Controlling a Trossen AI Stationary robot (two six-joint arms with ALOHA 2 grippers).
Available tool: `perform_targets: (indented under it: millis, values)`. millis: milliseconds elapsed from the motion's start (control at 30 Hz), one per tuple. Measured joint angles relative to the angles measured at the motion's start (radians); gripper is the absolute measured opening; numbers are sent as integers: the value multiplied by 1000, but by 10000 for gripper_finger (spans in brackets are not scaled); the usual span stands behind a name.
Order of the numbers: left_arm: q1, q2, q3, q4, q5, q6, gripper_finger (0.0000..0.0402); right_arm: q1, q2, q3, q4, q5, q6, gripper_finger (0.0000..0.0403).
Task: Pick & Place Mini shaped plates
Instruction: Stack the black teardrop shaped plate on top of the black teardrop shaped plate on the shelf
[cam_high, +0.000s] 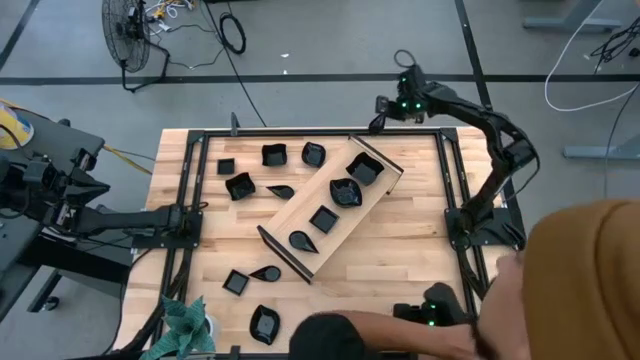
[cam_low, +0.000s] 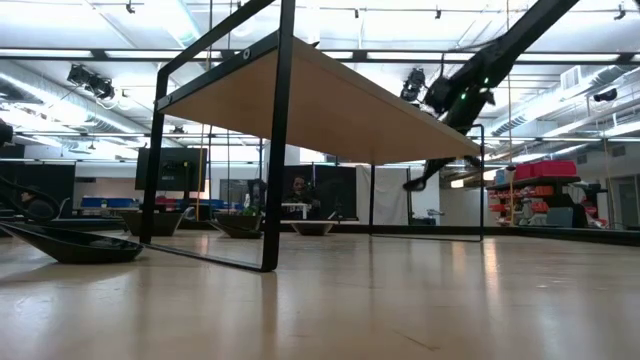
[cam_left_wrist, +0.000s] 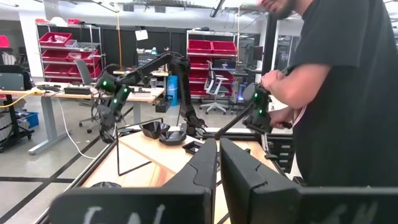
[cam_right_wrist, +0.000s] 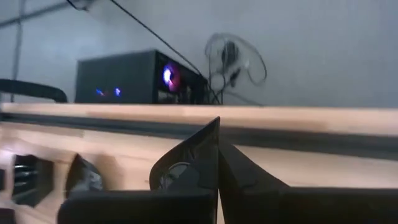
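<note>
**A:** So, where are your pincers relative to the tray (cam_high: 300, 215)?

**B:** My right pincer (cam_high: 380, 112) hangs just beyond the tray's far end, over the back edge of the worktop (cam_high: 410, 245). Its fingers are pressed together and there is a teardrop plate between them. My left pincer (cam_left_wrist: 218, 146) waits well off to the tray's left, past the worktop's left edge. Its fingers are together too, with only a thin slit between them, and it holds nothing.

**A:** And the mini shaped plates (cam_high: 345, 192)?

**B:** Four lie inside the tray in a row along its length. One is at the far end, the next is just beside it, another is past the middle, and a teardrop one is near the near end. The tray itself lies slantwise across the middle of the worktop.

**A:** What about the others?

**B:** They lie loose on the wood. Five are scattered on the tray's far-left side, and two of them are close to its long edge. Three more lie off the tray's near end, and one of those is right at the worktop's front edge. Only my right pincer touches a plate.

**A:** Is anyone about?

**B:** A person (cam_high: 585, 275) leans in at the corner to the near right of the tray, with a dark sleeve stretched along the front edge.
</note>
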Motion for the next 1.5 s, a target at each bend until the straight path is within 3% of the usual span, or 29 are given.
perform_targets:
  millis: [300,633,1067,1500]
  values:
    - [0,0,0,0,0,0,25,2,-191,0,0,27,-66,0]
    - [0,0,0,0,0,0,25,102,-375,0,-4,29,-88,0]
    - [0,0,0,0,0,0,25,458,-472,0,-3,268,65,0]
    - [0,0,0,0,0,0,25,858,-460,0,29,535,379,0]
